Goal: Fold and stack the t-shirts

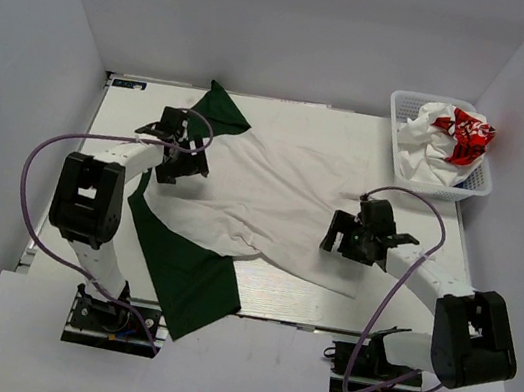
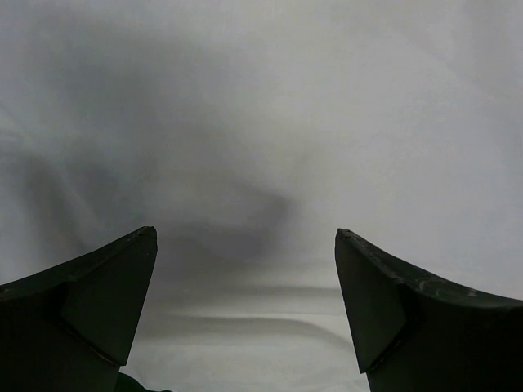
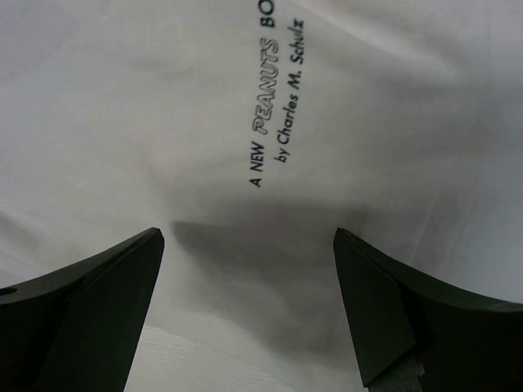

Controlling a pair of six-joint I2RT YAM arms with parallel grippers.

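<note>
Off-white tee (image 1: 273,193) spread under left claw (image 2: 245,237), wide, right claw (image 3: 248,234), wide

Overhead; wrist cameras close above t-shirt (image 1: 273,193)

Black joints (image 1: 87,196), white links (image 1: 103,264), looping purple cables (image 1: 25,180), dark wedge fingers (image 2: 98,302).

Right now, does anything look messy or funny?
Yes. The off-white t-shirt lies crooked and rumpled, its green sleeve hanging past the table's near edge. Another shirt sits crumpled in the basket.
</note>
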